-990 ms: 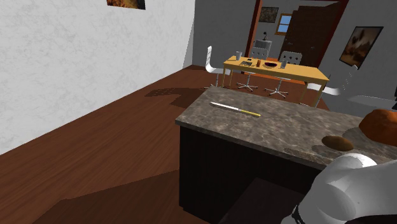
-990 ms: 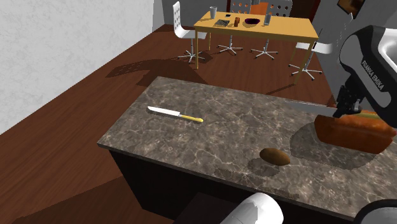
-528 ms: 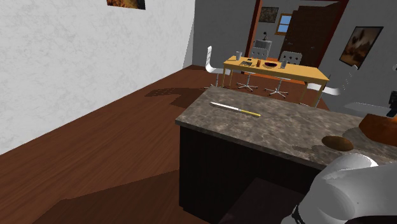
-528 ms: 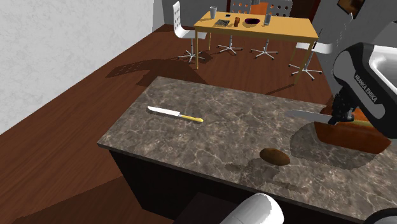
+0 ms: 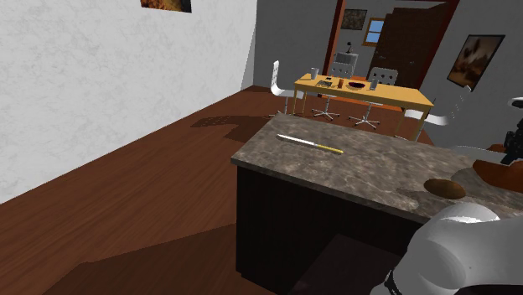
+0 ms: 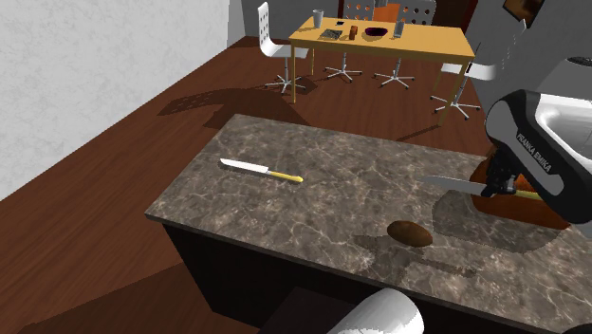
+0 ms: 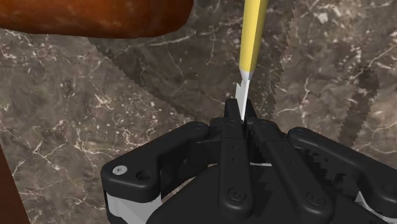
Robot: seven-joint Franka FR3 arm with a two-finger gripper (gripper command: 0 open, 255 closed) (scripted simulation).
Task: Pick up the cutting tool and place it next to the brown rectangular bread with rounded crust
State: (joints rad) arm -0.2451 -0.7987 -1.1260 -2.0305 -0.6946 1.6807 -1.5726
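My gripper (image 7: 242,114) is shut on a knife with a yellow handle (image 7: 253,35), clasping the blade where it meets the handle. Seen from the second exterior view, that knife's grey blade (image 6: 453,182) sticks out level from the gripper (image 6: 493,185), low over the dark marble counter (image 6: 323,209). The brown bread loaf (image 7: 95,16) lies just beyond the fingers; the arm hides most of the loaf (image 6: 520,205). The gripper (image 5: 511,151) hangs over the counter beside the loaf (image 5: 503,174) at the shoulder view's right edge. A second yellow-handled knife (image 6: 261,171) lies on the counter's far side, also seen as knife (image 5: 310,143).
A brown oval lump (image 6: 410,232) like a potato lies on the counter near the loaf. Beyond the counter stands an orange dining table (image 6: 384,40) with white chairs and small items. Wooden floor (image 6: 114,190) surrounds the counter.
The arm has come down and shifted toward the second exterior view's left, carrying the held knife lower over the counter beside the bread. The other knife has not moved.
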